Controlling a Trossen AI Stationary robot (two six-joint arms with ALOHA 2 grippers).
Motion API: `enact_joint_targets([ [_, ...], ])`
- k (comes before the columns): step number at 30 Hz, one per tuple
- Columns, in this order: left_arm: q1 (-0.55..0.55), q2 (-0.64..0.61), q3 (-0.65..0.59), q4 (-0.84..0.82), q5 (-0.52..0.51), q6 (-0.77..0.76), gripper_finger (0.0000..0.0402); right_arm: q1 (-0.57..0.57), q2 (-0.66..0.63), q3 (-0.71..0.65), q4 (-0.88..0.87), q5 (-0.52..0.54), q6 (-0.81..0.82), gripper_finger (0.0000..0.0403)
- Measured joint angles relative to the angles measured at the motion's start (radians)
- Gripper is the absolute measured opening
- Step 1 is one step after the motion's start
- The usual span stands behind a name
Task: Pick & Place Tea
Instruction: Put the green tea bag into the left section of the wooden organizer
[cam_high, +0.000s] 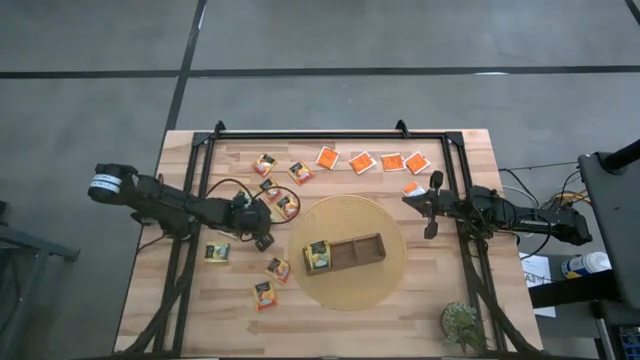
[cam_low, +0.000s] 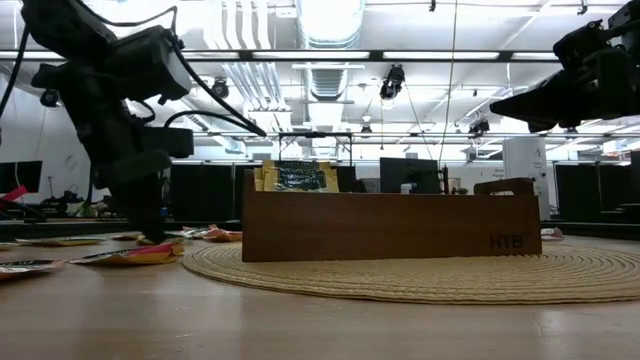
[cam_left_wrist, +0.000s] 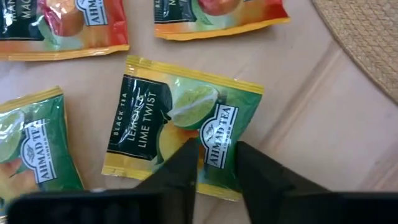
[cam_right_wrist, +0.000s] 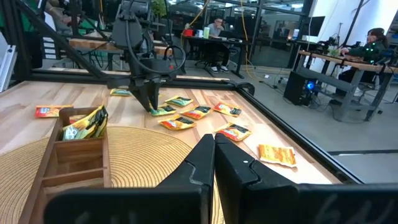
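Left gripper (cam_left_wrist: 214, 163), fingers narrowly parted, astride a green-and-yellow tea sachet (cam_left_wrist: 180, 127) reading "AHMAD TEA", "BLACK TEA", "LEMON & LIME TWIST", flat on the desk (cam_high: 400, 320) left of the wooden tray (cam_high: 358, 251). Five bright orange sachets (cam_high: 362, 161) lie beyond the tray. The tray reads "HTB". Right gripper (cam_right_wrist: 214, 163) closed, empty, right of the tray.

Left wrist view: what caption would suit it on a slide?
The left arm's fingers straddle the edge of a green lemon-lime tea sachet lying flat on the wooden table.
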Motion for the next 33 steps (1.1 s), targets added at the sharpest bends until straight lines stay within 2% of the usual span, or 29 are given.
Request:
enact_joint_targets([
  [3, 0.0, 0.0, 0.007, 0.0, 0.011, 0.011, 0.0023, 0.0, 0.0, 0.0, 0.0, 0.0, 0.0, 0.0009],
  [4, 0.0, 0.0, 0.01, -0.001, 0.013, 0.017, 0.0015, 0.0, 0.0, 0.0, 0.0, 0.0, 0.0, 0.0009],
  [11, -0.031, 0.005, 0.078, -0.016, 0.024, 0.12, 0.0012, 0.0, 0.0, 0.0, 0.0, 0.0, 0.0, 0.0009],
  [19, -0.146, 0.004, 0.219, -0.024, -0.248, 0.226, 0.0011, 0.0, 0.0, 0.0, 0.0, 0.0, 0.0, 0.0009],
  [26, -0.265, 0.003, 0.322, -0.021, -0.362, 0.267, 0.001, 0.0, 0.0, 0.0, 0.0, 0.0, 0.0, 0.0009],
  [33, -0.356, 0.003, 0.347, 0.042, -0.417, 0.288, 0.001, 0.0, 0.0, 0.0, 0.0, 0.0, 0.0, 0.0009],
])
